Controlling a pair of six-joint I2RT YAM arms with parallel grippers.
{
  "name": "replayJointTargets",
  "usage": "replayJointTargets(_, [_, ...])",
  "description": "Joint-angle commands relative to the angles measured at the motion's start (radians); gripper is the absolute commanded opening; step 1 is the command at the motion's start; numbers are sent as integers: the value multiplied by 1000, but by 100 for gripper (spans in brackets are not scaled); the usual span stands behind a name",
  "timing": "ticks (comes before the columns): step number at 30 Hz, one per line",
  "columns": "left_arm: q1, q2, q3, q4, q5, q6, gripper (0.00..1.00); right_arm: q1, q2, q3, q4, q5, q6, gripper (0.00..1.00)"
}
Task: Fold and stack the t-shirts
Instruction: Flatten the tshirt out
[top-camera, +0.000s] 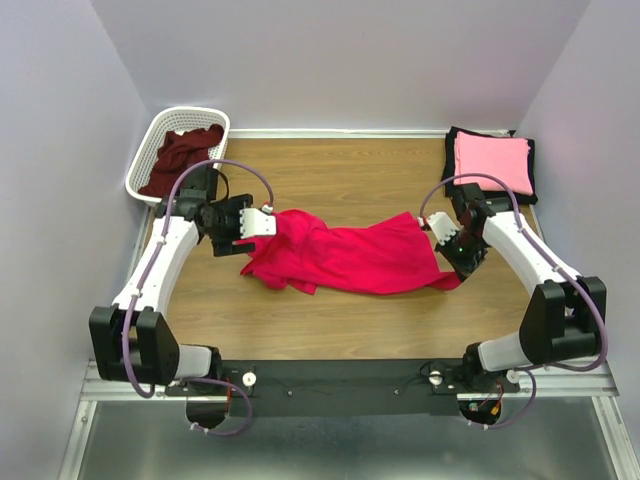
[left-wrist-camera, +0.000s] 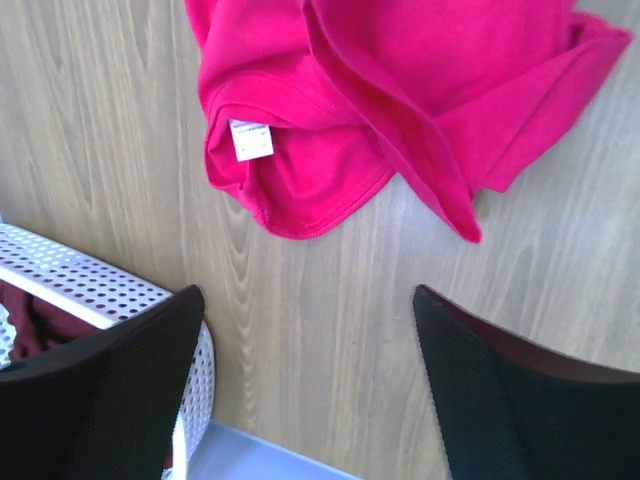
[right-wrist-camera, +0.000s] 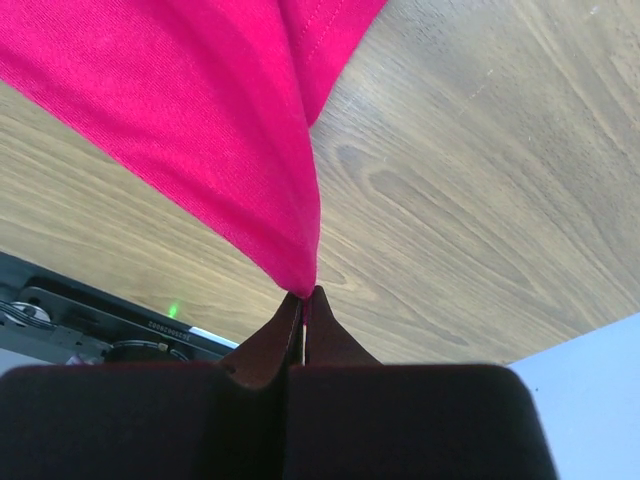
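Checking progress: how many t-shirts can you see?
4: red shirt mid-table, pink shirt on black shirt far right, maroon shirt in the basket; more may hide underneath.

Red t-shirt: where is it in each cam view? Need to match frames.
Top external: red t-shirt lies crumpled at centre.
Left wrist: red t-shirt across the upper frame, white collar tag showing.
Right wrist: red t-shirt upper left, a fold pinched in the shut right end effector.
Shared landmark: the wooden tabletop.
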Motion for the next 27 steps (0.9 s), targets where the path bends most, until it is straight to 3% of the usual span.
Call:
replayJointTargets(1, [2, -30, -76, -76, 52, -19, 79, -6, 30, 31, -27, -44, -4, 1])
replayJointTargets(3, [5, 13, -105, -38, 35, -151, 60, -6, 39, 34, -25, -54, 2, 0])
replayJointTargets(4, [28, 30, -128, -52, 45, -206, 59, -6, 48, 38, -27, -62, 7, 0])
replayJointTargets(5, [37, 41, -140, -41, 47, -248, 59, -7, 50, 39, -27, -64, 7, 1])
replayJointTargets(9, [54, 26, -205, 31, 16, -339, 77, -6, 55, 47, -28, -51, 2, 0])
replayJointTargets(11, [54, -6, -259, 104, -24, -361, 77, -6, 56, 50, -27, -47, -1, 1])
replayJointTargets(19, [51, 27, -358, 252, -47, -386, 76, -6, 87, 59, -25, -64, 12, 1])
replayJointTargets(27, [51, 109, -342, 332, -2, -423, 65, -6, 88, 68, -30, -51, 15, 1])
